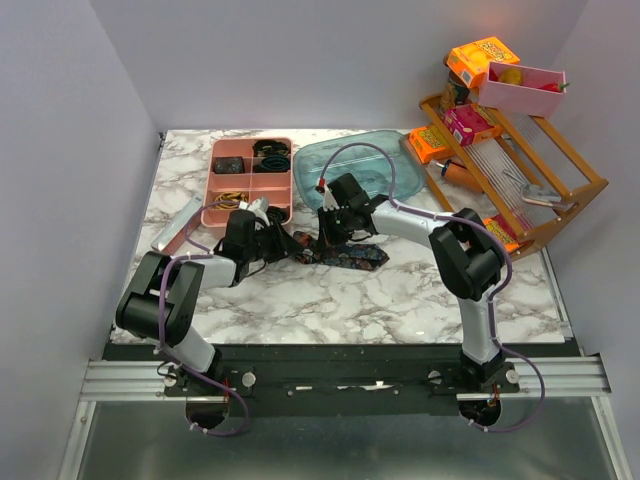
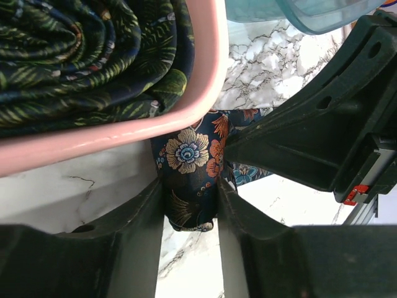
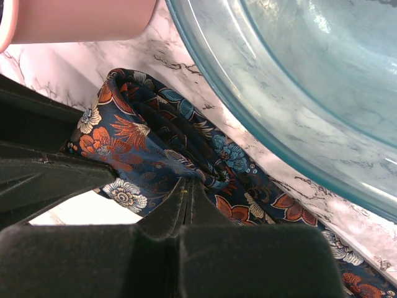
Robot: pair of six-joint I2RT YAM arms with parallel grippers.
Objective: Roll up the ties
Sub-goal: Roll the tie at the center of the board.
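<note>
One tie [image 2: 192,167] on worktop [image 1: 330,290], clamped by two pincers, left pincer [image 2: 189,214] and right pincer [image 3: 186,195]; one pink tray [image 2: 93,139] just beyond left's tips.

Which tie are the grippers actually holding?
The flowered tie on the marble table, just outside the pink tray, pinched by the left gripper and the right gripper. The leaf-print tie lies bundled inside the tray.

Two arms, black and pale grey.
The left arm [image 1: 160,298] and right arm [image 1: 466,256] are built from bulky black joint housings and pale grey links, with a thin purple cable [image 1: 362,147] looped along each (in wide arcs). The jaws are moulded matte black; a small red tab [image 2: 353,194] is borne by one.
</note>
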